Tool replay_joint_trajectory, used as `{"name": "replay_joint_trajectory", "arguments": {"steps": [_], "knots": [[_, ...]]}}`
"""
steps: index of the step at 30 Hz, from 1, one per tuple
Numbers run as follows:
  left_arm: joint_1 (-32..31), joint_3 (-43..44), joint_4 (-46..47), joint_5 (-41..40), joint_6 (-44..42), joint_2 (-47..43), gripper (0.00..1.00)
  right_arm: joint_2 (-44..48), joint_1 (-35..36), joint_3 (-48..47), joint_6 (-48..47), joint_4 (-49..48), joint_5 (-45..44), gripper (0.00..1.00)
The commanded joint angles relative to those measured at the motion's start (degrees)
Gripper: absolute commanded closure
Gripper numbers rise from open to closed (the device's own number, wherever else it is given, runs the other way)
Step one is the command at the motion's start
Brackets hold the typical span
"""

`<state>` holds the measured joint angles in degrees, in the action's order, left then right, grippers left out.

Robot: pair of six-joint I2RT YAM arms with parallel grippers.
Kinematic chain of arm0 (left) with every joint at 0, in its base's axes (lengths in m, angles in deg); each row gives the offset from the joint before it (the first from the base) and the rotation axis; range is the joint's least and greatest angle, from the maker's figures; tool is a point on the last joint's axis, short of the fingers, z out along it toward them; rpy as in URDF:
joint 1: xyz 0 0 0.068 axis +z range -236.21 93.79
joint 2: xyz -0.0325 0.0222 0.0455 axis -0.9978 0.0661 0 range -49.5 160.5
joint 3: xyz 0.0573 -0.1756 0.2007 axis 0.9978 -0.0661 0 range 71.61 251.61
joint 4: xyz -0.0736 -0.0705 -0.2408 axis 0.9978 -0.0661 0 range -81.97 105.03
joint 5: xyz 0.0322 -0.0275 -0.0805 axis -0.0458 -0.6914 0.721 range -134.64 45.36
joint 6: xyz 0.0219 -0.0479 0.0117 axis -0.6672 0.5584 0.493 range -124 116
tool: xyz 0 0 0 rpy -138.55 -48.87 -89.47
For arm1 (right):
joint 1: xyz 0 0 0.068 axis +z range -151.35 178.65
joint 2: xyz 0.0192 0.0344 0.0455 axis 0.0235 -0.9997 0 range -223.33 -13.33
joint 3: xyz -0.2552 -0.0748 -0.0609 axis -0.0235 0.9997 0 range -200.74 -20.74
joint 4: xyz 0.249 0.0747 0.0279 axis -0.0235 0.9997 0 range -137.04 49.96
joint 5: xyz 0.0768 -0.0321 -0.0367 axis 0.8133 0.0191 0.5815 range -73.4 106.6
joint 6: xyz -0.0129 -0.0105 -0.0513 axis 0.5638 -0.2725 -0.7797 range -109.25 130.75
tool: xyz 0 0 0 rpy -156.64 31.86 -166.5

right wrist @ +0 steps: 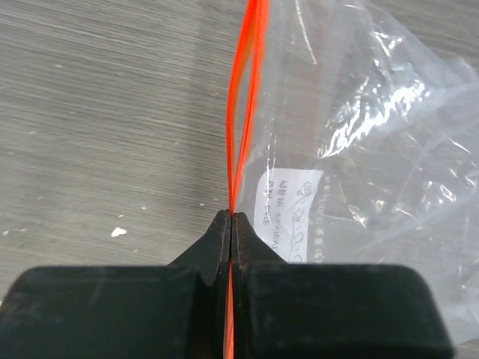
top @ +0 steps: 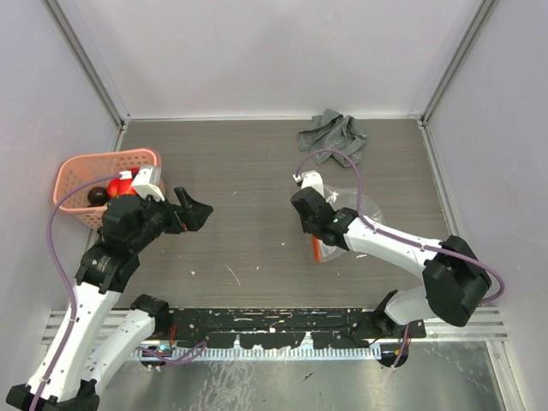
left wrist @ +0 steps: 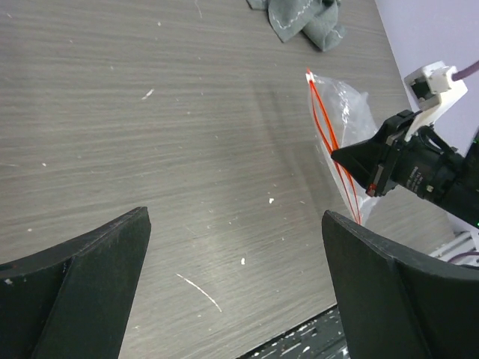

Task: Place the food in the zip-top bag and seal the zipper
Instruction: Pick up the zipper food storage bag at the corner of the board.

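Observation:
The zip-top bag (top: 358,208) lies clear and crinkly right of the table's middle. Its zipper (right wrist: 243,97), a thin red-orange double strip, runs along the left edge. My right gripper (right wrist: 231,217) is shut on that zipper, jaws pressed flat on the strip; in the top view it (top: 306,210) sits over the bag's left edge. The food stays in the pink basket (top: 77,171): a red piece (top: 126,181) and a dark one (top: 98,196) show, the rest hidden behind my left arm. My left gripper (top: 193,210) hangs wide open beside the basket, holding nothing.
A crumpled grey cloth (top: 334,137) lies at the back right. The bag (left wrist: 348,105) and the right gripper (left wrist: 352,161) sit right of the left gripper (left wrist: 236,224). The bag carries a white label (right wrist: 288,213). Walls enclose the table.

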<state>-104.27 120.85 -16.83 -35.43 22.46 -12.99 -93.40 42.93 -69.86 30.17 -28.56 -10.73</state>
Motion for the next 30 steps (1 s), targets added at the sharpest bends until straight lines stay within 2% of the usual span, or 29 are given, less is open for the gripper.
{"name": "replay_joint_trajectory", "arguments": {"steps": [1,11,20,24,30], "knots": [[-0.7,-1.8,7.2,4.0,6.6,1.8,0.02,4.1,2.4,-2.5,-3.4,-4.6,1.0,0.99],[-4.7,-6.2,18.7,8.3,14.5,12.8,0.01,8.2,6.5,-0.2,-8.7,-13.7,7.1,0.99],[-12.2,-6.4,27.3,2.9,18.3,20.2,0.05,7.3,9.7,1.0,-10.6,-18.9,9.4,0.99],[-13.6,-6.8,30.5,0.6,19.8,23.7,0.07,7.4,10.7,1.6,-10.7,-20.8,9.7,0.99],[-14.9,-7.6,34.8,-0.3,22.4,28.5,0.17,7.0,12.2,2.7,-10.4,-23.8,10.5,0.99]]}}
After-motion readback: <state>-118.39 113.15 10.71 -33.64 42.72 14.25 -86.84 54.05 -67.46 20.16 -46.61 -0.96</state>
